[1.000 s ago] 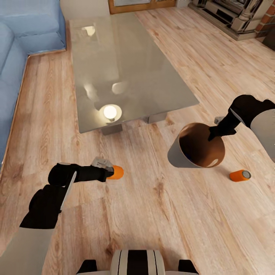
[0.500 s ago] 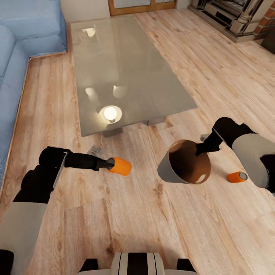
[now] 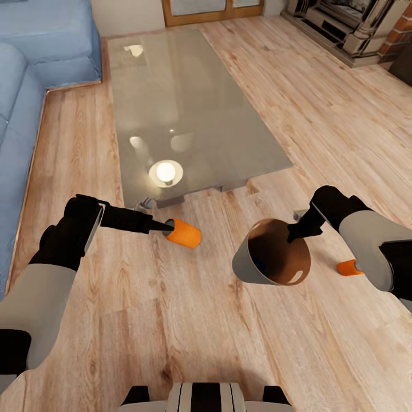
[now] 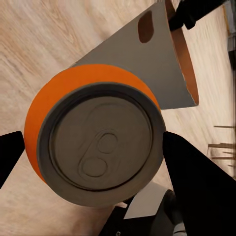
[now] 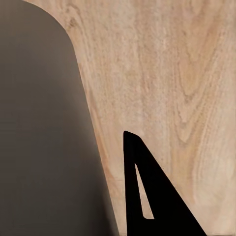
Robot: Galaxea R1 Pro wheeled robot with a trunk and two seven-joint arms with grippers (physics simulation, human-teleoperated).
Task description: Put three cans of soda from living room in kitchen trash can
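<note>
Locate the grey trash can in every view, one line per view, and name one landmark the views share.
Head view: the trash can hangs tilted right of centre, brown mouth facing the camera, right gripper on its rim.
Left wrist view: its grey side lies behind the soda can held by the left gripper.
Right wrist view: its grey wall beside a finger.
Shared landmark: the wood floor.

Orange can (image 3: 184, 233) held aloft; grey bin (image 3: 273, 252) tilted; second can (image 3: 347, 267) floored.

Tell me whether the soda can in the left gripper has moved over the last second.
Yes. The held soda can has travelled toward the trash can, away from the sofa, and is lifted off the floor.
</note>
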